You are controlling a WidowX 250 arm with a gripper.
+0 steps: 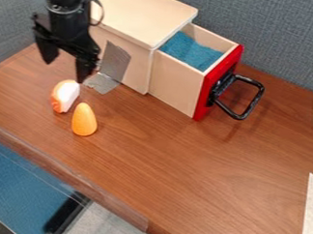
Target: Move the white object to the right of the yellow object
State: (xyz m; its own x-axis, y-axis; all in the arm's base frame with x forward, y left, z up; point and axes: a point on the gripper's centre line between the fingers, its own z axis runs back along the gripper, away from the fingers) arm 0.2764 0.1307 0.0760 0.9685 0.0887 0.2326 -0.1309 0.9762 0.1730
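Note:
The white object (66, 94), with an orange edge on its left side, lies on the wooden table toward the left. Just to its lower right stands the yellow object (84, 120), an orange-yellow rounded cone, with a small gap between the two. My gripper (68, 67) hangs above and behind the white object at the upper left, its two fingers spread apart, open and with nothing between them.
A light wooden box (137, 16) stands behind, its red-fronted drawer (218, 82) pulled out, with blue material inside and a black handle. A silver metallic piece (109, 71) is against the box's left side. The table's front edge (66, 176) runs along the lower left.

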